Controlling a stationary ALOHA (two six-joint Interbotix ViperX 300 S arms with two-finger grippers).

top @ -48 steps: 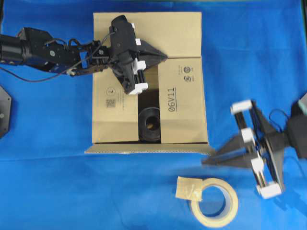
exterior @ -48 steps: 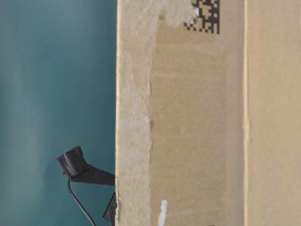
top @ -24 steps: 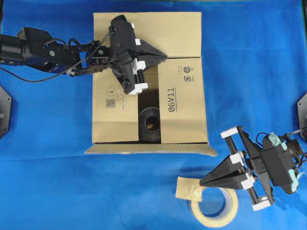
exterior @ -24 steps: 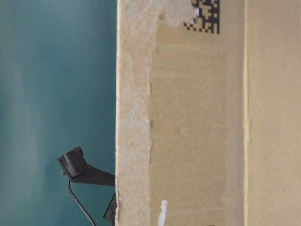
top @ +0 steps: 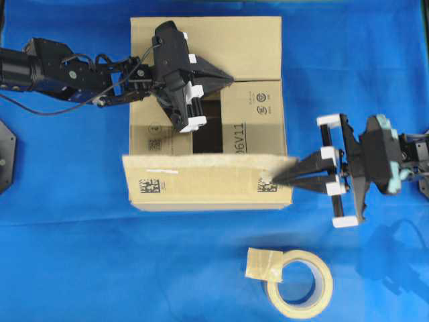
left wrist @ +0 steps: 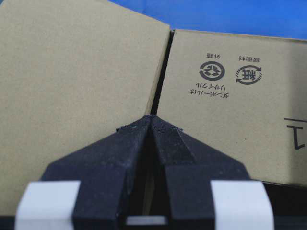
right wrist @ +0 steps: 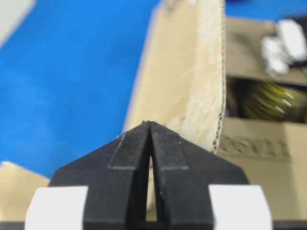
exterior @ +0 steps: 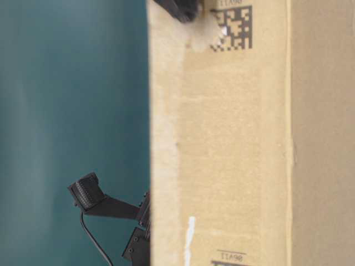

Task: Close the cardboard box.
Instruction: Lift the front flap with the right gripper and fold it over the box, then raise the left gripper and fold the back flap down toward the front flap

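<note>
The brown cardboard box sits mid-table. Its far flap and both side flaps lie folded in, with a dark gap between the side flaps. The near flap, with black square codes, stands raised and leans over the opening; it fills the table-level view. My left gripper is shut, its tips resting on the seam between the far and side flaps. My right gripper is shut, its tips against the near flap's right end. A dark roll shows inside the box.
A beige tape roll with a loose tape piece lies on the blue cloth in front of the box. Black mounts sit at the left edge. A black camera arm stands beside the box.
My right gripper moved from beside the tape roll up to the box. The near flap, which stood upright, now stands raised over the opening. The left arm has not moved.
</note>
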